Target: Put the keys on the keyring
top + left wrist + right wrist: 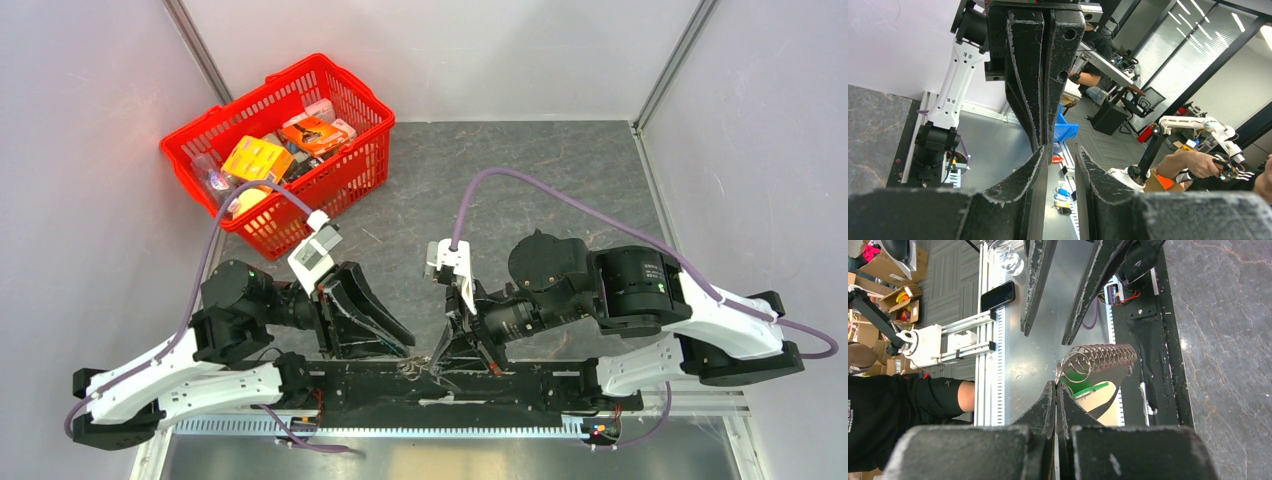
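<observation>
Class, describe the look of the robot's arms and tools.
Both the left arm and the right arm have white shells, black joints and a looping lilac cable. The left tool and right tool have black, wedge-shaped fingers with scuffed pale edges.

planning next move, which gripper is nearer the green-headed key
Right. The right gripper, shut, has its tips on the keyring, well above the green-headed key; the left gripper, open, stands apart from it.

Basket (342,184) red, lattice sides; table (560,170) dark grey, pale veins; key (1090,388) head green; keyring (1100,356) silvery-copper.

L hand (1061,155) fingers apart, narrow gap. R hand (1055,385) fingers pressed tight together, tip-to-tip w/ L.
</observation>
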Action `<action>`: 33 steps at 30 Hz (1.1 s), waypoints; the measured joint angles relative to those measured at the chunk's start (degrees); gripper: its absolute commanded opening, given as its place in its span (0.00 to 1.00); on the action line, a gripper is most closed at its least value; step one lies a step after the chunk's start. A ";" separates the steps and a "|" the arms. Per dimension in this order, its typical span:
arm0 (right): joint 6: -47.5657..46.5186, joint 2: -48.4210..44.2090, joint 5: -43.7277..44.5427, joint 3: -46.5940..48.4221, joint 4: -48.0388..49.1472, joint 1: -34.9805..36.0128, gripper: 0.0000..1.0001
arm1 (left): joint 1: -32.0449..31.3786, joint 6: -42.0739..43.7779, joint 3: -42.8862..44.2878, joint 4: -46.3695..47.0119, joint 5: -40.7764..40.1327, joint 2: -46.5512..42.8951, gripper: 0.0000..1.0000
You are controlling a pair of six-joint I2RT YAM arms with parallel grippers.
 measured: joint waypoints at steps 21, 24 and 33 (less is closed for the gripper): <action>-0.39 2.89 -1.46 2.10 -1.01 -0.55 0.00 | 0.00 0.87 0.66 -6.14 1.99 1.90 0.29; -0.39 2.97 -1.46 2.12 -0.98 -0.98 0.00 | 0.00 0.87 0.74 -6.14 2.75 1.99 0.28; -0.33 2.97 -1.49 2.12 -1.25 -1.99 0.00 | 0.00 0.96 1.14 -6.16 3.28 2.60 0.22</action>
